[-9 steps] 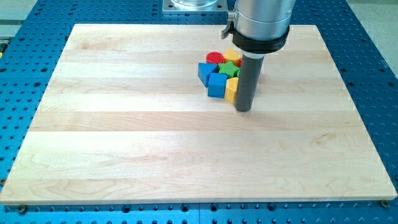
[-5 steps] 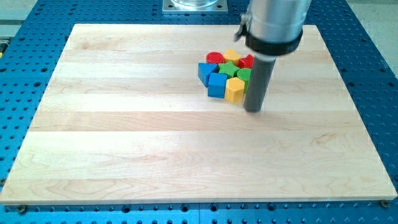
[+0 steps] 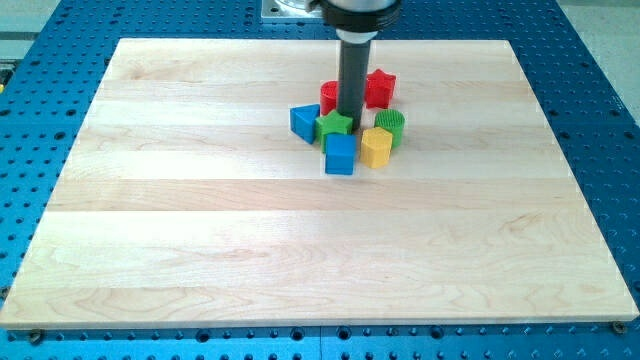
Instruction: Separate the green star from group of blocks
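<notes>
Nearest the view's bottom it's just bare pale wooden board (image 3: 300, 250) with plank seams running across, sitting on a blue perforated metal table (image 3: 600, 100), and there's no readable writing or logo anywhere that I can make out. Moving up, the first block is a blue cube (image 3: 340, 155), with a yellow block (image 3: 375, 148) just to its right and a green ribbed cylinder (image 3: 391, 126) behind that one. Then comes the green star (image 3: 334, 125), right above the blue cube, with another blue block (image 3: 305, 122) close on its left. My tip (image 3: 351, 124) is down just behind the star, between the two red ones; it's a plain rod, nothing to clamp, so it's gripping nothing, only touching. On its left there's a red block (image 3: 329, 96), partly hidden by the rod, and a red star (image 3: 379, 88) further right.
</notes>
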Robot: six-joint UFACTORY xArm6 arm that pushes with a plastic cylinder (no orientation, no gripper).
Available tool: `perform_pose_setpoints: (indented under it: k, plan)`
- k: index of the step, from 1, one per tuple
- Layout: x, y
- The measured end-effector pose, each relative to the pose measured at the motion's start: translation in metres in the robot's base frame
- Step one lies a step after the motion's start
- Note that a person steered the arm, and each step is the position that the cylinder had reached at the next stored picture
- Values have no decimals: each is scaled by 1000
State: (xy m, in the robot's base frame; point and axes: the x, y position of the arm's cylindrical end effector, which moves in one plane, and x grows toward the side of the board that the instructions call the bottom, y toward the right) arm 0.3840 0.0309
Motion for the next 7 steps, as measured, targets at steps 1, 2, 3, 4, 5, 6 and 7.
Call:
perform_pose_setpoints:
  k: [1,2,3,4,5,6,7]
  plan:
    - [23,-8]
    - [52,-21]
    - [70,-27]
    - [66,-97]
    - [81,-107]
    - [105,-82]
    - [111,-160]
